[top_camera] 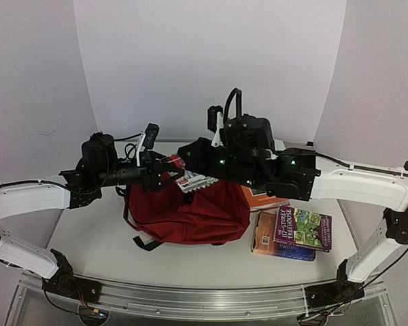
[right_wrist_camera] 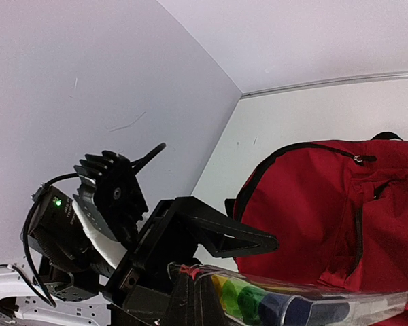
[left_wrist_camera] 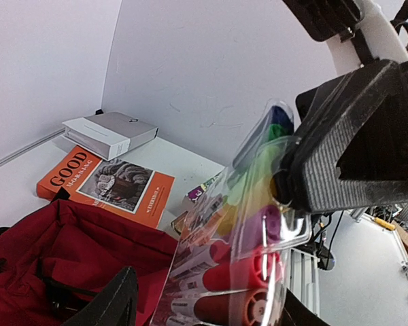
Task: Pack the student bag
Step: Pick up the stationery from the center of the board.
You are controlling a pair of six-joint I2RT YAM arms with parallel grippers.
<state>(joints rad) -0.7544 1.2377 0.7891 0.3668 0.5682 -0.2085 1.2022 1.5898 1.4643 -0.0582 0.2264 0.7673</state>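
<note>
The dark red student bag (top_camera: 197, 217) lies at the table's middle; it also shows in the left wrist view (left_wrist_camera: 47, 251) and the right wrist view (right_wrist_camera: 326, 204). A clear pack of coloured markers (top_camera: 196, 181) hangs above the bag's top edge. My right gripper (top_camera: 189, 163) (right_wrist_camera: 194, 282) is shut on one end of the pack (right_wrist_camera: 279, 305); its grey pad (left_wrist_camera: 347, 156) presses the pack (left_wrist_camera: 238, 258). My left gripper (top_camera: 164, 171) (left_wrist_camera: 204, 299) is open with its fingers either side of the pack, one finger (right_wrist_camera: 224, 234) standing clear of it.
An orange book (top_camera: 266, 198) (left_wrist_camera: 109, 183) lies behind the bag under the right arm. A grey-white book (left_wrist_camera: 109, 132) lies by the back wall. Two colourful books (top_camera: 296, 229) are stacked to the right of the bag.
</note>
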